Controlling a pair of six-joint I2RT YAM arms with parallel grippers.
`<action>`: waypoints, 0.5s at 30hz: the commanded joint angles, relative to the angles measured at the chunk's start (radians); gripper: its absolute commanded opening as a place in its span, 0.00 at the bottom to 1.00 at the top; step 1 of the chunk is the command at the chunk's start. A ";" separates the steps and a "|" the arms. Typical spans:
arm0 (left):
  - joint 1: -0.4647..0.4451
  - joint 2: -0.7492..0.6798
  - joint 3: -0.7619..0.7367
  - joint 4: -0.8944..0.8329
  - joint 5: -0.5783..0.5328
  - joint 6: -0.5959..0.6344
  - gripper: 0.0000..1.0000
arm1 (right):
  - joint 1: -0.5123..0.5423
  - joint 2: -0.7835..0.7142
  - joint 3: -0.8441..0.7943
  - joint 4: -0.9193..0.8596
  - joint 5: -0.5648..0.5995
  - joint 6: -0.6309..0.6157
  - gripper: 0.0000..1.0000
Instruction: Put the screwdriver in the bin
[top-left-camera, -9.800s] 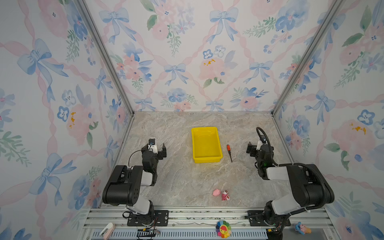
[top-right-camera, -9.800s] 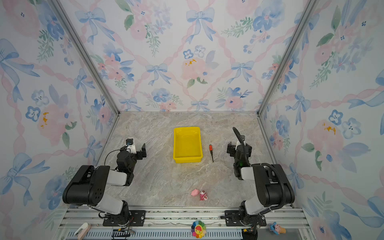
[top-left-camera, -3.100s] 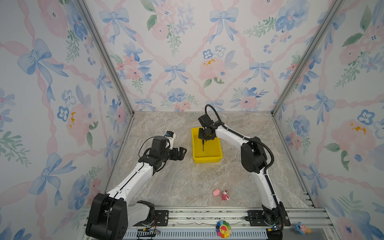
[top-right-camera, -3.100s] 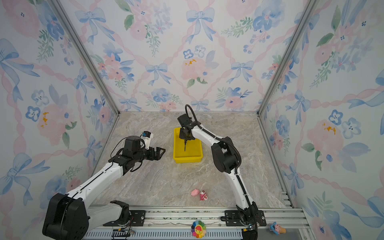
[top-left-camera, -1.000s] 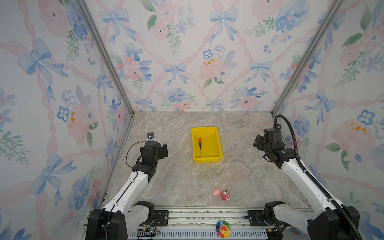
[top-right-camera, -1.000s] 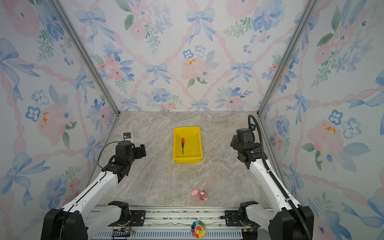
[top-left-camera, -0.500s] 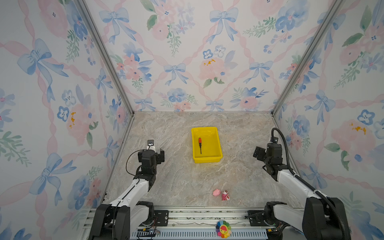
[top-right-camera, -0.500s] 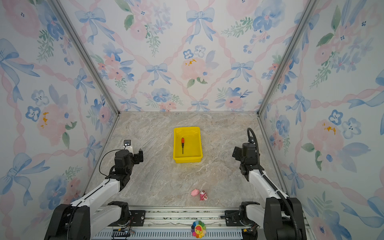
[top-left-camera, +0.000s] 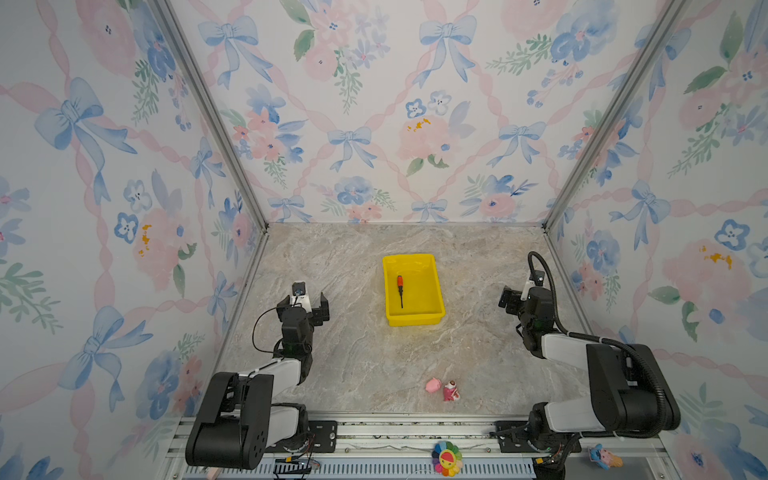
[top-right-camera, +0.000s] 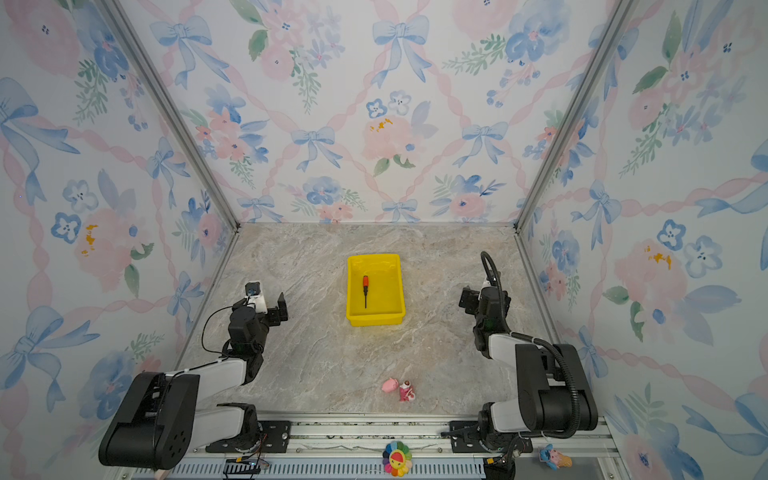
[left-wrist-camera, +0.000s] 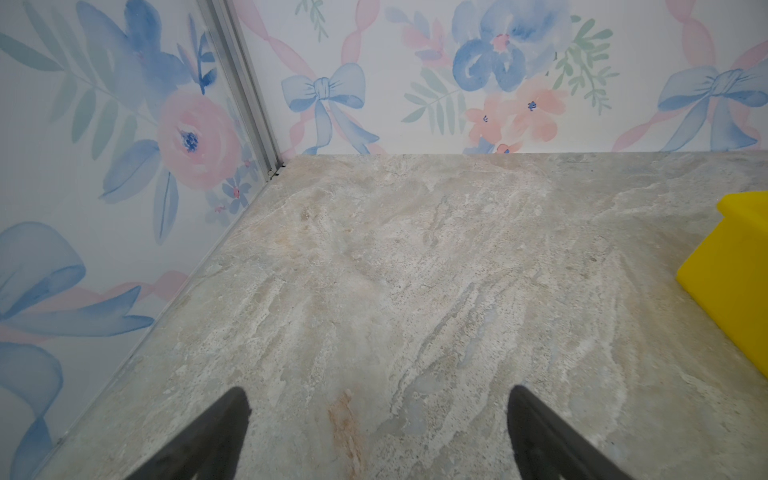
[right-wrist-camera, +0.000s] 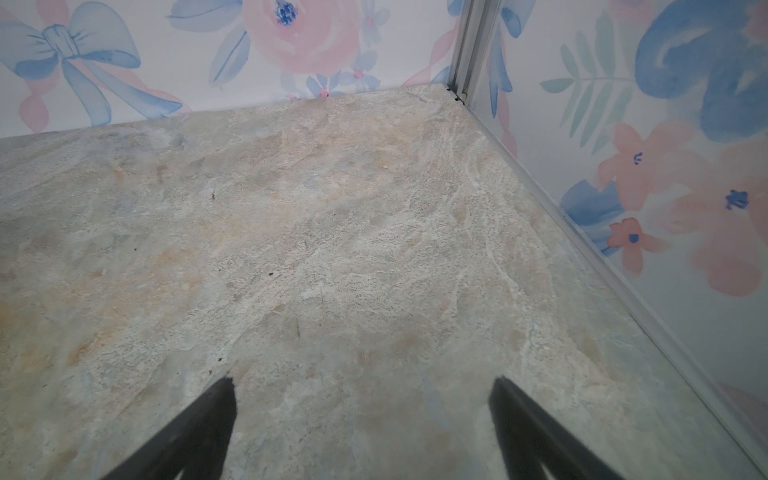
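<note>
The small orange-red-handled screwdriver (top-left-camera: 400, 289) lies flat inside the bright yellow plastic bin (top-left-camera: 415, 320), mid-frame. Your left tool (left-wrist-camera: 376, 399) and right tool (right-wrist-camera: 361, 384) are spread wide and empty at the sides, because the job looks done.

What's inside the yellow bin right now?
Only the screwdriver, lying flat on the floor of the bin, orange handle at the far end. Nothing else shows inside. The bin's near wall may hide a thin strip of floor right behind it.

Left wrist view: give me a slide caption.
Open left gripper above the marble tabletop, a corner of the yellow bin in view.
</note>
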 joint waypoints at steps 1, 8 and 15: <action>0.010 0.050 -0.010 0.163 0.032 -0.023 0.97 | -0.005 0.009 -0.016 0.103 -0.016 -0.023 0.97; 0.027 0.192 0.013 0.264 0.085 -0.017 0.97 | 0.030 0.102 -0.058 0.274 0.007 -0.057 0.97; 0.027 0.258 0.024 0.301 0.112 -0.009 0.97 | 0.047 0.112 -0.050 0.267 0.032 -0.070 0.97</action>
